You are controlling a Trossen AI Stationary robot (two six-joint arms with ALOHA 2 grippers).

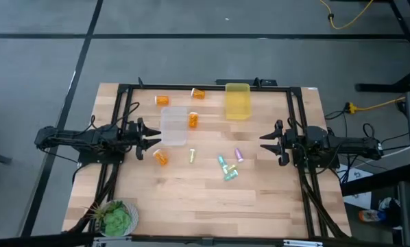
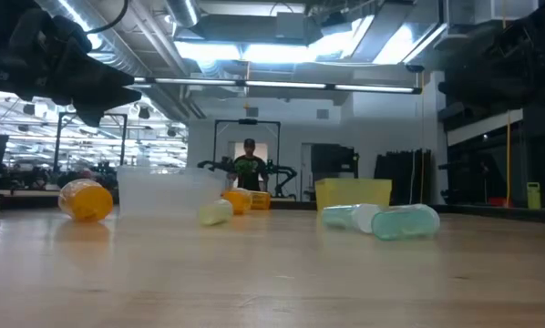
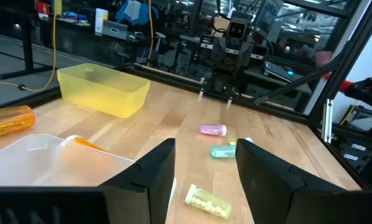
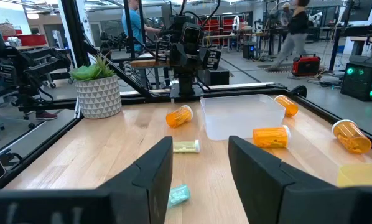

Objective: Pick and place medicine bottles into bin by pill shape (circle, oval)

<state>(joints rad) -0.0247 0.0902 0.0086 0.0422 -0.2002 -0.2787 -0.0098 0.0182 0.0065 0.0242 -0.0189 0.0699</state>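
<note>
High view alone shows 4 orange bottles [image 1: 162,100]; both wrist views show left gripper [image 3: 201,177] and right gripper [image 4: 198,168] parted, empty.

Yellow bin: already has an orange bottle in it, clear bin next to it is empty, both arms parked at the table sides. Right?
Not quite. The yellow bin is empty too; the high view shows nothing inside it. The orange bottles all lie on the table outside the bins. The clear bin is empty, and the left gripper and right gripper wait at the table sides.
</note>
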